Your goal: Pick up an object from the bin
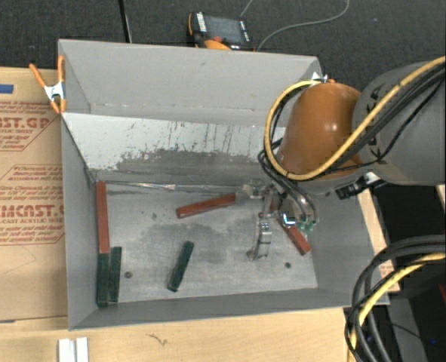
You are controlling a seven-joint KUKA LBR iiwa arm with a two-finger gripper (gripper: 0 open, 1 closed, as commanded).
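Observation:
My gripper (262, 241) hangs low over the right half of the bin floor, beneath the orange wrist cover. A short red-brown stick (299, 240) lies just to its right, slanting towards the bin's right wall. A longer red-brown stick (206, 205) lies up and to the left of the gripper, near the back of the floor. A dark green stick (180, 265) rests on the floor further left, towards the front. I see nothing held by the gripper.
A long red-brown stick (102, 217) lies along the left wall, with dark green blocks (108, 276) below it in the front left corner. The arm and its cables cover the bin's right rim.

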